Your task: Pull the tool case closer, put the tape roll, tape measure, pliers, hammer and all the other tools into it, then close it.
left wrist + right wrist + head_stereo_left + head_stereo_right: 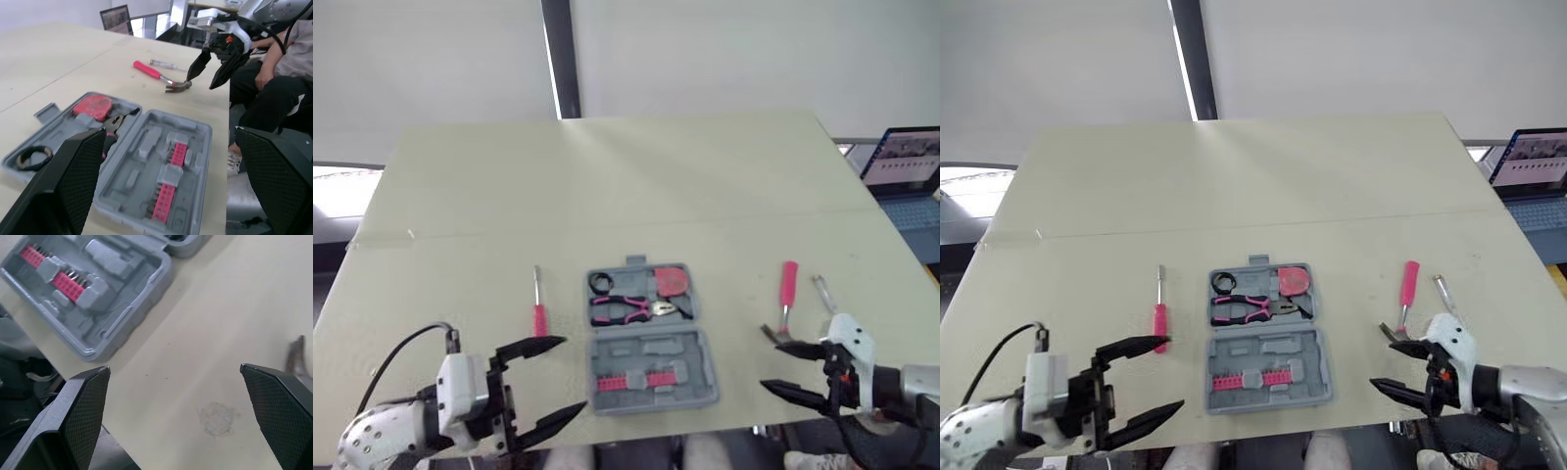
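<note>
Head view: the open grey moulded-plastic tool case (pixel 656 349) sits at the near edge of the matte cream table (pixel 607 186), between the two claws; the black tape roll (pixel 601 283), the round pink tape measure (pixel 672 282) and the pink-and-black-handled pliers (pixel 628 310) lie in its far half; the pink-handled steel hammer (pixel 786 299) lies to its right and a slim pink-handled screwdriver (pixel 538 299) to its left; the left gripper (pixel 573 373) and right gripper (pixel 769 364) are both spread wide, holding nothing.

Left wrist view: rows of pink bits (pixel 168 188) sit in ribbed recesses of the near half.

Right wrist view: the case's rounded corner lies apart from a dark metal tip, probably the hammer's head. Likely trouble: a pinch on the smooth handle, far from the heavy head, could let the hammer tip and slip; a nudge could push the case off the edge.
</note>
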